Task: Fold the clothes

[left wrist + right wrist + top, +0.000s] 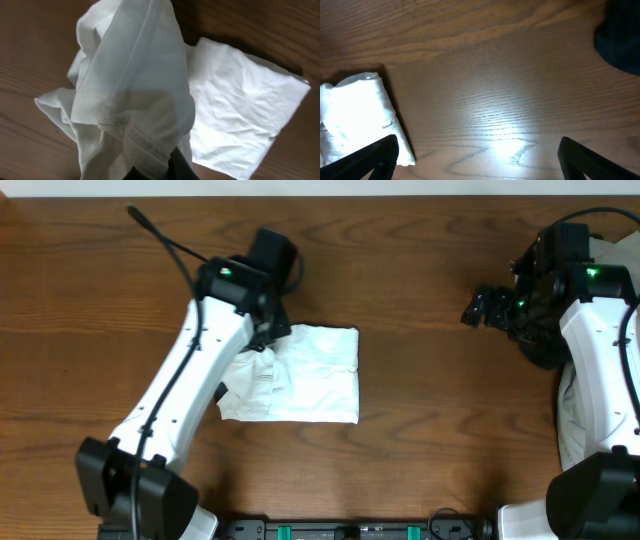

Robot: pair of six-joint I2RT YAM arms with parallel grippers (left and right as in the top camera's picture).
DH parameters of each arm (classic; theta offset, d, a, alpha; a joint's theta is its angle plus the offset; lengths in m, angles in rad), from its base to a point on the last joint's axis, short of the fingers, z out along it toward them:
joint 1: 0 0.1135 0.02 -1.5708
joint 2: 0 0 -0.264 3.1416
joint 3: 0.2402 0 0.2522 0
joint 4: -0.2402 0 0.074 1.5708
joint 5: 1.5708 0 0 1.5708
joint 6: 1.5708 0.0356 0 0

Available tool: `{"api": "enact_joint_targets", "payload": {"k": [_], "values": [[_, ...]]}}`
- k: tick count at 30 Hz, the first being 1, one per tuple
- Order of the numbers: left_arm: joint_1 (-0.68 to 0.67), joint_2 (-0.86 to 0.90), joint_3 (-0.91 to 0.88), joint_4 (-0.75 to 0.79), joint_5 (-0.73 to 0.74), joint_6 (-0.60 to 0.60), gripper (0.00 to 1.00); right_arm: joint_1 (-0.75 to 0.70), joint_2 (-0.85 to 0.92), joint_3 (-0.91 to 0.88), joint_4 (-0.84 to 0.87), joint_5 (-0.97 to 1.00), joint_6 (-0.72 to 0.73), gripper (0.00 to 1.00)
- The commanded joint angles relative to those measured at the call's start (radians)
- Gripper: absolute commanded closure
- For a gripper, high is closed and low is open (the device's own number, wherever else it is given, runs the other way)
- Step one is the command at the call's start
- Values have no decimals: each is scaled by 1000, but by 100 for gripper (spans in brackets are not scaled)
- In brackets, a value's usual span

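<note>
Left arm [190,380] reaches from the near left edge across the tabletop [420,460], a dark brown wood-grain surface. The left gripper [268,332] is set at the far left corner of the T-shirt [315,375]. From overhead its jaws are hidden under the wrist. The left wrist view supplies what the overhead lacks: a bunch of white fabric with a stitched hem [145,145] is drawn up close to the lens, and two dark fingertips show at its base. The gripper is closed tight with that fabric pinched in it. The T-shirt lies left of centre on the tabletop, folded to a rough rectangle, flat and lightly creased on its right part [240,105], rumpled and lifted on its left. Only plain white cloth is visible. The right gripper [482,308] stands well apart to the right, over bare wood. In the right wrist view its fingertips [370,160] sit at the two lower corners, jaws spread fully, nothing between them; the T-shirt's folded edge [357,115] shows at left. White material [572,415] lies beneath the right arm [600,340]; its nature cannot be told.
</note>
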Motion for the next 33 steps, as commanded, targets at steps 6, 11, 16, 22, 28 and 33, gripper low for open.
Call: {"api": "enact_joint_targets", "payload": {"k": [6,11,16,22,28,33], "values": [[-123,110,-4,14,54,-56,94,4,6,-2,-5,-22,-20,1],[-190,144,-4,15,64,-55,94,4,6,-2,-9,-23,-20,1],[-231,140,-4,10,64,-55,94,4,6,-2,-10,-24,-19,1],[-259,134,-4,3,130,-32,94,4,6,-2,-5,-52,-20,1],[-276,115,8,-3,151,0,94,4,6,-2,5,-79,-19,1],[-276,73,13,-5,151,20,94,4,6,-2,5,-79,-19,1]]}}
